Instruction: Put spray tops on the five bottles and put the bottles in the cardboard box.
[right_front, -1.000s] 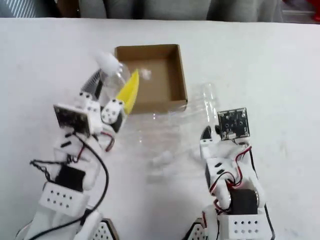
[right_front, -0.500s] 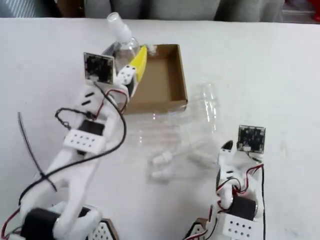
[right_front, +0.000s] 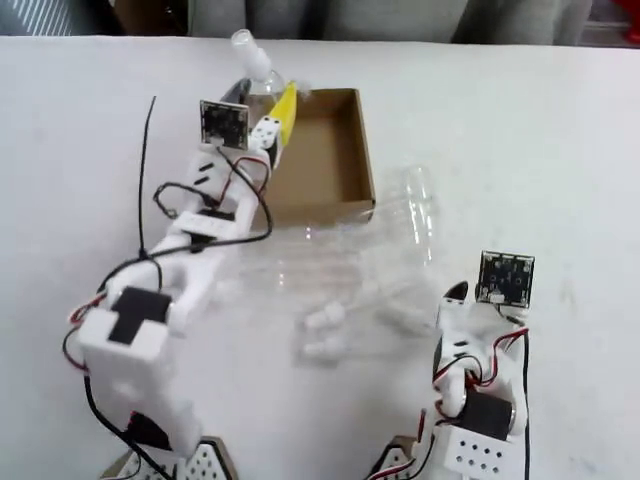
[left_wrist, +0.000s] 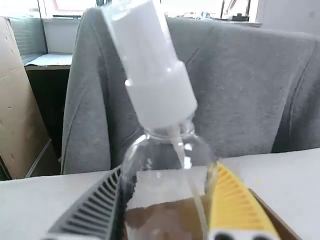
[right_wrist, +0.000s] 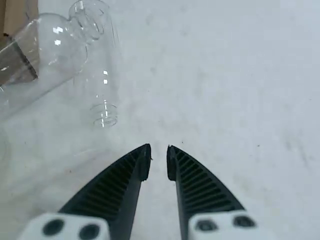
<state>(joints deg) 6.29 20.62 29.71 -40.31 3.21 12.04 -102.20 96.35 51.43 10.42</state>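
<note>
high view: the left gripper (right_front: 262, 98) is at the far left corner of the box (right_front: 325, 150), its grey and yellow fingers closed around a clear bottle (right_front: 258, 85) that carries a white spray top (right_front: 243, 42); the bottle tilts with its top pointing away from the arms, past the far edge of the box. the box lies open on the white tabletop (right_front: 520, 130). uncapped bottles (right_front: 415, 205) lie on their sides just beside the near right corner of the box, and two loose spray tops (right_front: 322, 322) lie nearer the arms, between the two arm bases. the right gripper (right_front: 452, 293) is low over the tabletop, near these bottles and apart from them. left wrist view: the bottle (left_wrist: 167, 160) is clamped at its shoulder between the grey finger (left_wrist: 95, 210) and the yellow finger (left_wrist: 232, 205); the spray top (left_wrist: 150, 65) sits on the neck, its dip tube visible inside the clear body, and a brown edge of the box (left_wrist: 270, 212) shows below; a grey chair (left_wrist: 250, 90) stands behind the tabletop. right wrist view: the right gripper (right_wrist: 158, 161) holds nothing, its dark fingers set narrow with a slim gap between the tips, over bare tabletop (right_wrist: 240, 75). ahead of it lie two uncapped bottles, one large (right_wrist: 45, 40) and touching a corner of the box (right_wrist: 15, 12), the other (right_wrist: 105, 114) with its open neck toward the gripper.
</note>
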